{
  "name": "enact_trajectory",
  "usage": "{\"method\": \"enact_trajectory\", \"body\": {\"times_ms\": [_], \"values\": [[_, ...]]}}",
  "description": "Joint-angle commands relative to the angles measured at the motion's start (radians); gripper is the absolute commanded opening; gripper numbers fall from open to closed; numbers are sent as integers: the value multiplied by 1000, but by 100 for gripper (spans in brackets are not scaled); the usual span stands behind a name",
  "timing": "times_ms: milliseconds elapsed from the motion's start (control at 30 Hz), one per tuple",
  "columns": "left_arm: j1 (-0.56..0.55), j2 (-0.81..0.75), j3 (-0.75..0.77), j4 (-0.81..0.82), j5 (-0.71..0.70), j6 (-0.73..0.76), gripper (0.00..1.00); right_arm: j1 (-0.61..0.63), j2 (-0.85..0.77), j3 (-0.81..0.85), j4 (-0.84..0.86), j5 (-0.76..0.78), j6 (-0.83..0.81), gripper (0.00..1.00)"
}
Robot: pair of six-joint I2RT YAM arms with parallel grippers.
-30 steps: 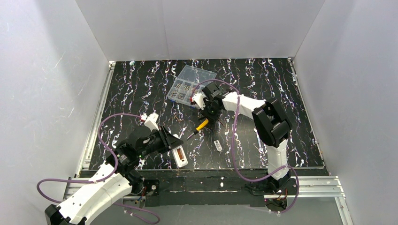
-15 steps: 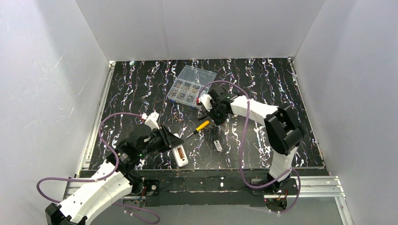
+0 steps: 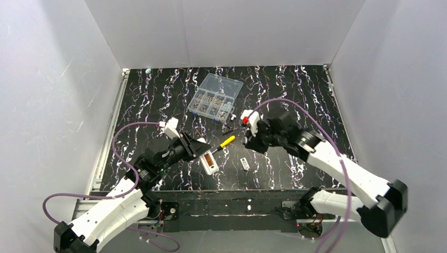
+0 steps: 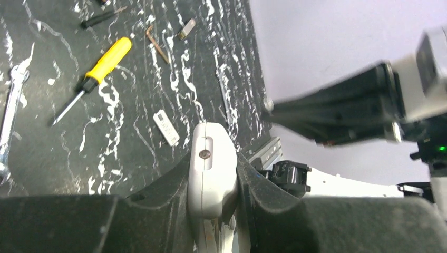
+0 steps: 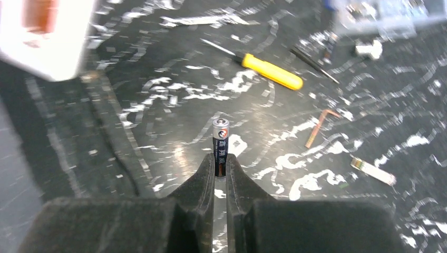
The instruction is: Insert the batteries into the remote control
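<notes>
My left gripper (image 3: 203, 153) is shut on the white remote control (image 3: 210, 161) and holds it off the mat, its brown open recess facing up. In the left wrist view the remote's rounded end (image 4: 211, 168) with a screw sits clamped between my fingers (image 4: 212, 182). My right gripper (image 3: 249, 140) is to the right of the remote, above the mat. In the right wrist view it (image 5: 220, 167) is shut on a dark AAA battery (image 5: 220, 145) that stands upright between the fingertips. The remote shows blurred at the upper left of that view (image 5: 45, 31).
A yellow-handled screwdriver (image 3: 226, 141) lies between the grippers. A small white flat piece (image 3: 244, 163) lies nearer the front. A clear compartment box (image 3: 216, 97) of metal parts stands behind. A brown hex key (image 5: 319, 126) and a wrench (image 4: 10, 105) lie on the black mat (image 3: 158, 100).
My right arm has swung from beside the clear box towards the front and right, with its gripper now near the screwdriver. My left gripper has lifted the remote and moved it right, towards the middle.
</notes>
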Motion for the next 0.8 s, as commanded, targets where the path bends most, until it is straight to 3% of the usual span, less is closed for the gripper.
{"method": "enact_trajectory", "body": {"times_ms": [0, 133, 367, 533, 767], "values": [[6, 30, -6, 261, -23, 40, 0, 27, -161, -40, 94, -207, 38, 1], [5, 82, -12, 415, -20, 61, 0, 36, -290, -78, 131, -337, -17, 1], [5, 184, 12, 625, 9, 108, 0, 44, -497, -193, 256, -436, -144, 1], [5, 207, 14, 660, 4, 135, 0, 44, -536, -213, 263, -470, -194, 1], [6, 264, -9, 871, 110, 182, 0, 45, -538, -220, 276, -468, -212, 1]]}}
